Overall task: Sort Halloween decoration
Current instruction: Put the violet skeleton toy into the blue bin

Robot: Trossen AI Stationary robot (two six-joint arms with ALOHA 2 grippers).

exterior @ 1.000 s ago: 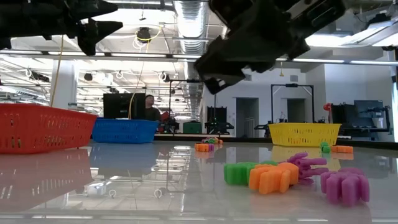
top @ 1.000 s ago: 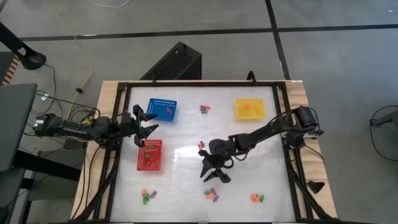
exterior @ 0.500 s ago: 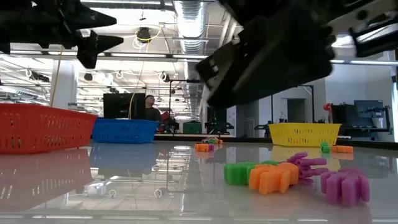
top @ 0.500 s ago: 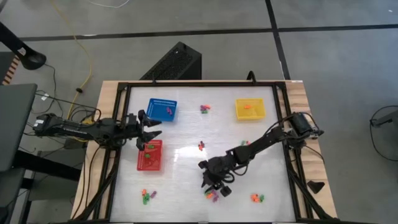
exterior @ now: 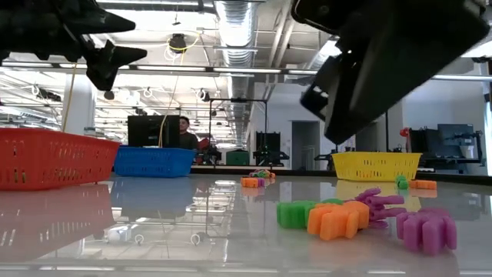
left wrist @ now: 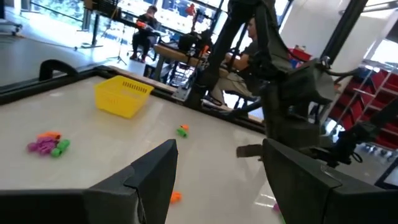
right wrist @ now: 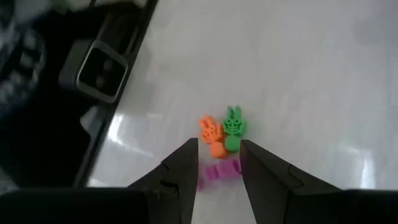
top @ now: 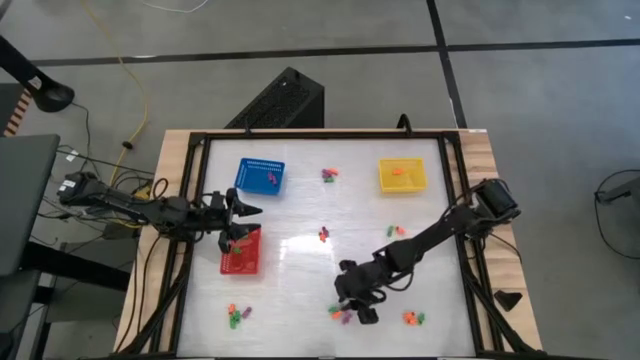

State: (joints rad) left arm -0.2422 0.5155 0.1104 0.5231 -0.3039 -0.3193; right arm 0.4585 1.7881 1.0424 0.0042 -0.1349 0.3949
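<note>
The Halloween decoration lies in small clusters of orange, green and purple trinkets on the white table. My right gripper (top: 354,306) hovers open above the near cluster (top: 342,314). In the right wrist view its fingers (right wrist: 219,149) stand either side of a purple trinket (right wrist: 219,170), with an orange one (right wrist: 211,132) and a green one (right wrist: 234,124) just beyond. The low view shows this gripper (exterior: 384,73) well above that cluster (exterior: 338,218). My left gripper (top: 243,222) is open and empty (left wrist: 217,149) over the far end of the red basket (top: 240,252).
A blue basket (top: 261,176) stands far left and a yellow basket (top: 402,175) far right. Other trinket clusters lie at the far middle (top: 328,175), the centre (top: 324,235), right of centre (top: 396,231), near left (top: 237,315) and near right (top: 413,319). Black frame rails edge the table.
My right gripper has moved from the table's middle toward the near edge and now hangs over the near trinket cluster, still open. My left gripper has shifted slightly toward the near edge, over the red basket. No trinket has moved.
</note>
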